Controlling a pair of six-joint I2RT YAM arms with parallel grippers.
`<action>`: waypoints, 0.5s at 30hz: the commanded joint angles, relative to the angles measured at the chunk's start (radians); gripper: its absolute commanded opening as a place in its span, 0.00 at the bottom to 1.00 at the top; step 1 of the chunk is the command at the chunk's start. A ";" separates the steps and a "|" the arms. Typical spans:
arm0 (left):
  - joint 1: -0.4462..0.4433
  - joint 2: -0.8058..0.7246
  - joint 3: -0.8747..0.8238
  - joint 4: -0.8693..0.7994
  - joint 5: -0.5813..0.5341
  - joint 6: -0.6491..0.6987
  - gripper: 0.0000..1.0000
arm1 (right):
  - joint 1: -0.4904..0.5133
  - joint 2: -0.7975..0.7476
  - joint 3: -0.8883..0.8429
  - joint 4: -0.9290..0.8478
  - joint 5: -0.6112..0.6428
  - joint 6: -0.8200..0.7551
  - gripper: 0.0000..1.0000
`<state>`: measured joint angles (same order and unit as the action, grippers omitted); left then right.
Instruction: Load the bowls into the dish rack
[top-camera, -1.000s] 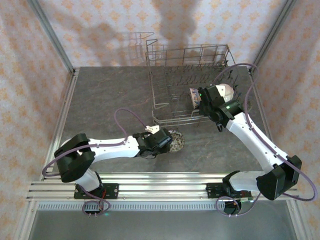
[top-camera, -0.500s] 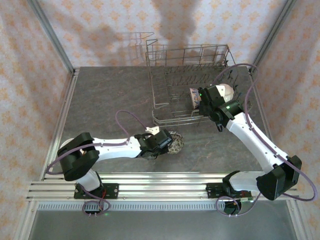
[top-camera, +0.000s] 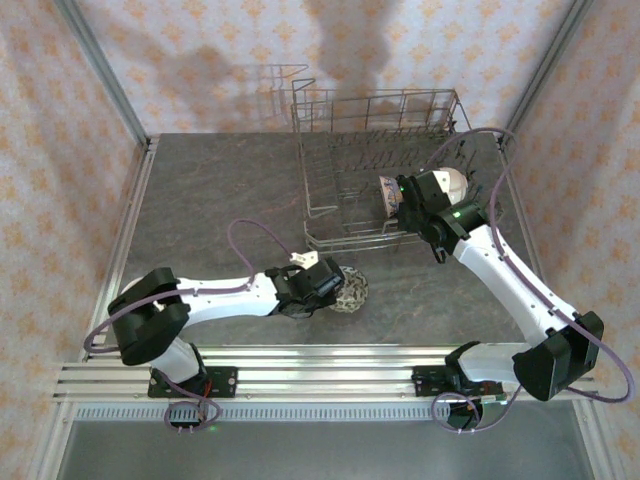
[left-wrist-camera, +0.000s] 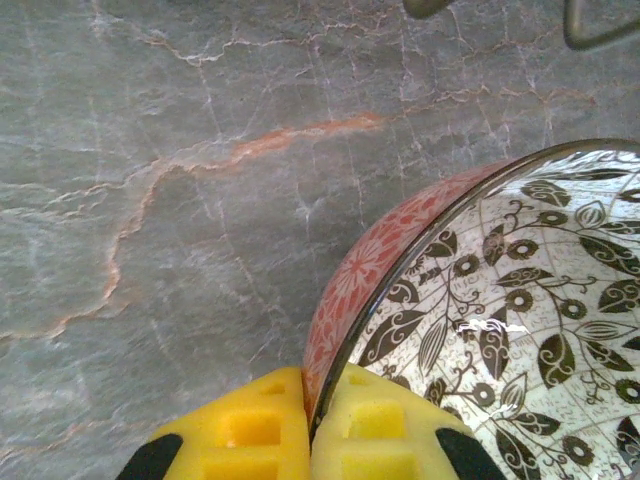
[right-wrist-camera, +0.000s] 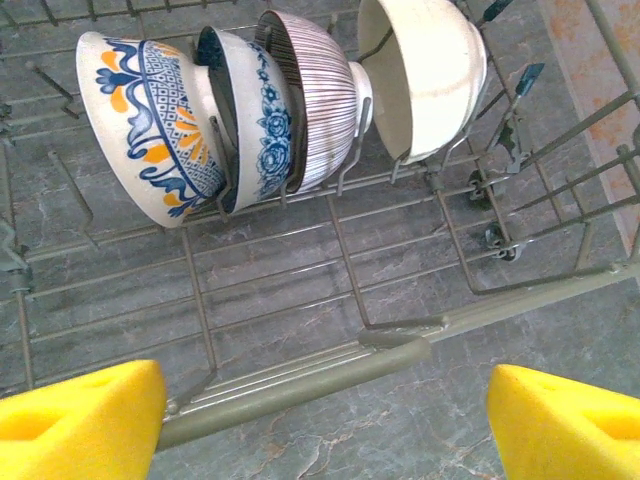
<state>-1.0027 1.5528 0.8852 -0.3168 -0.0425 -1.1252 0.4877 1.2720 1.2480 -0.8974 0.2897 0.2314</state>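
1. Since a second ago, the left jaws had closed and now pinched the rim of a round ceramic bowl, leaf-patterned inside and red outside (left-wrist-camera: 480, 330), on the grey marbled worktop (left-wrist-camera: 150, 200) near the rack.
2. Right jaws stood spread and empty over the grey wire dish rack (right-wrist-camera: 300, 385).
3. Pick-up was in hand; next, likely lifting, tipping edgewise, slotting between free tines.
4. Four bowls stood on edge in the rack: blue-and-orange (right-wrist-camera: 150, 120), blue-floral (right-wrist-camera: 255, 110), brown-striped (right-wrist-camera: 320, 95), cream (right-wrist-camera: 425, 70).
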 joint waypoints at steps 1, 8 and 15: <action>-0.019 -0.097 0.021 -0.064 -0.070 0.032 0.00 | 0.011 -0.009 0.011 -0.098 -0.150 -0.042 0.83; -0.037 -0.181 0.122 -0.171 -0.117 0.110 0.00 | 0.011 -0.031 0.078 -0.119 -0.270 -0.069 0.81; -0.053 -0.192 0.290 -0.306 -0.179 0.198 0.00 | 0.011 -0.077 0.188 -0.138 -0.377 -0.094 0.81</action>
<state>-1.0477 1.3956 1.0939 -0.5507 -0.1337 -0.9894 0.4965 1.2469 1.3750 -1.0000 -0.0113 0.1654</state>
